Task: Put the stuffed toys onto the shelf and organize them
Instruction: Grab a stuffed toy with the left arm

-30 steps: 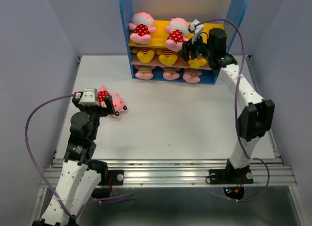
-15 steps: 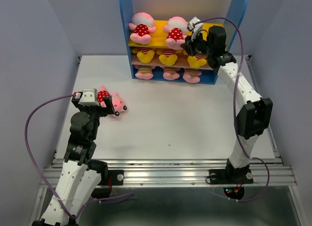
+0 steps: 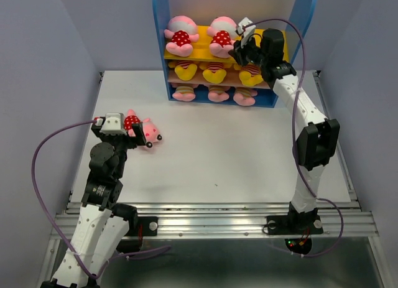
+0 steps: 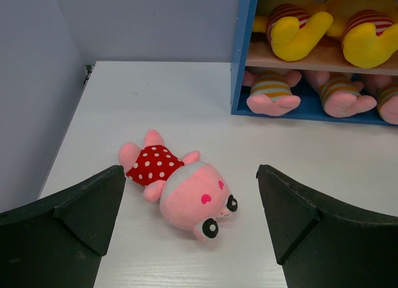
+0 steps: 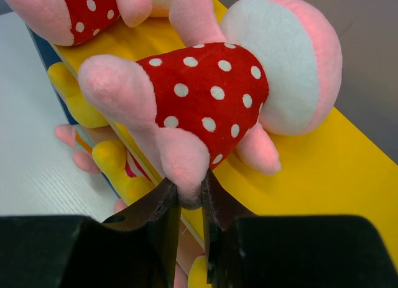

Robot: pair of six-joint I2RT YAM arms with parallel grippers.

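Note:
The shelf (image 3: 160, 33) stands at the back with blue sides, a yellow upper board (image 5: 323, 170), a brown middle board and a blue base. Two red-dotted pigs lie on the yellow board. My right gripper (image 5: 189, 198) is shut on a leg of the second red-dotted pig (image 5: 211, 95), also seen from above (image 3: 222, 41). Three yellow bears (image 3: 185, 69) sit on the middle board, three striped pigs (image 3: 184, 94) on the base. Another red-dotted pig (image 4: 180, 185) lies on the table ahead of my left gripper (image 4: 186, 207), which is open and empty.
The white table (image 3: 236, 145) has raised side edges. Grey walls close in on both sides. A purple cable (image 3: 46, 176) loops from the left arm, another arcs over the right arm beside the shelf's right panel (image 3: 305, 14).
My right gripper has closed on the second red-dotted pig on the yellow board, beside the first one. The left arm and the pig on the table have not moved.

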